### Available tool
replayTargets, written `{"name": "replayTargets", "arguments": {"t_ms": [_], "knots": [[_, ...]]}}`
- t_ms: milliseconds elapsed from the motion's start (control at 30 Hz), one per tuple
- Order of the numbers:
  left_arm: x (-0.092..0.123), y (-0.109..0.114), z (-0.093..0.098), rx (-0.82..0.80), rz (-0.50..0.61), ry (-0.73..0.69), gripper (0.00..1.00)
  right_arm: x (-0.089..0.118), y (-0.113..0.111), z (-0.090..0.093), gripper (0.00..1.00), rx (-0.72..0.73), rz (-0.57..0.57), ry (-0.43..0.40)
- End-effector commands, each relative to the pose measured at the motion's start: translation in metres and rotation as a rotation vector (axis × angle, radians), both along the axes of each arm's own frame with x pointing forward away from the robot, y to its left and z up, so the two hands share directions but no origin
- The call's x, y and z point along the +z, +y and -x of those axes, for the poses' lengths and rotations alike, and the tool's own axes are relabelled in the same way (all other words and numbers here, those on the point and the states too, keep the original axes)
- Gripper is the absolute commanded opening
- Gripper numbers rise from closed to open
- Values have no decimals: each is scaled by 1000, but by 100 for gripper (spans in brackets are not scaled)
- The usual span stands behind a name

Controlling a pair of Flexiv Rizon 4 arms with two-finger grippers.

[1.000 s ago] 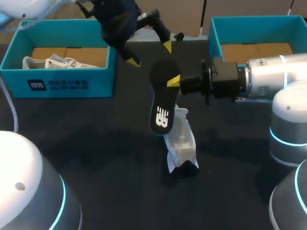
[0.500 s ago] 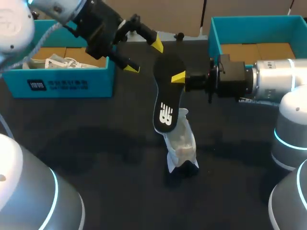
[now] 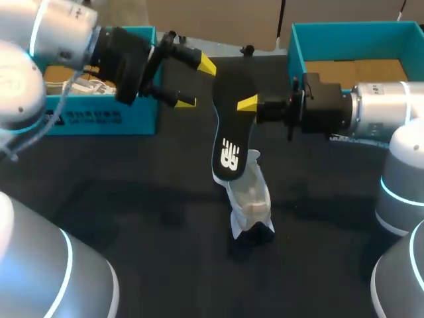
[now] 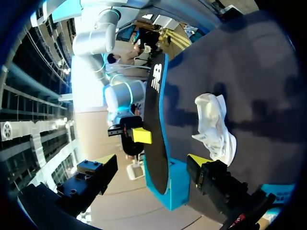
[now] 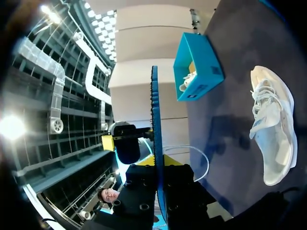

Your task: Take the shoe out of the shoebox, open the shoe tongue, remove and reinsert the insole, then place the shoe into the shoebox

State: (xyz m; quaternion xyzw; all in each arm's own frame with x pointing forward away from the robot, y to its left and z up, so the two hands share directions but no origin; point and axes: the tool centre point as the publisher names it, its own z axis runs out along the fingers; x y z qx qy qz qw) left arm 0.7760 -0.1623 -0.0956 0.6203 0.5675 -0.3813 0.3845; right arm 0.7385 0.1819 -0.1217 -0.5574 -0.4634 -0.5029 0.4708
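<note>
The black insole (image 3: 230,126) is held roughly flat, high above the middle of the desk (image 3: 132,199), its printed end toward me and well above the white shoe (image 3: 250,199). The right tool (image 3: 246,106) is clamped on the insole's far part; one yellow tip shows on the near face, the other finger is hidden behind it in the head view; the right wrist view shows the insole edge-on between the fingers. The shoe lies on the desk, outside both boxes. The left tool (image 3: 193,83) hovers just beside the insole's far end, fingers spread wide and clear of it; in the left wrist view the insole is ahead of it. Behind the left tool is a teal box (image 3: 99,118) with a second shoe (image 3: 76,86) inside; another teal box (image 3: 296,46) sits behind the right arm (image 3: 384,112).
</note>
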Motion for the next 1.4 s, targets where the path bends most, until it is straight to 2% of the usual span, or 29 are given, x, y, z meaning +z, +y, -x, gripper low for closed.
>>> {"name": "replayTargets", "arguments": {"t_ms": [33, 267, 333, 400, 433, 633, 800, 1000, 1233, 1367, 1400], "knots": [[-6, -2, 5, 7, 195, -4, 84, 3, 5, -4, 0, 8, -13, -8], [-12, -9, 6, 25, 271, -12, 70, 9, 9, -4, 0, 15, -20, -13], [-13, -11, 6, 32, 283, -13, 64, 10, 11, -4, 0, 17, -20, -15], [-14, -13, 6, 39, 292, -14, 52, 12, 13, -3, 0, 20, -20, -17], [-14, -14, 5, 42, 304, -18, 49, 12, 14, -3, 0, 24, -20, -19], [-16, -23, 6, 56, 331, -20, 54, 12, 21, 0, 0, 32, -22, -17], [-16, -29, 5, 66, 355, -14, 49, 12, 25, 2, 0, 40, -26, -16], [-17, -35, 1, 97, 383, -10, 48, 12, 28, 6, 0, 43, -25, -17], [-21, -40, 1, 104, 391, -5, 41, 13, 29, 9, 0, 33, -19, -16], [-23, -40, 1, 125, 398, -1, 28, 13, 31, 11, 0, 29, -16, -14], [-23, -40, 1, 127, 399, -1, 28, 13, 31, 11, 0, 29, -16, -14]]}}
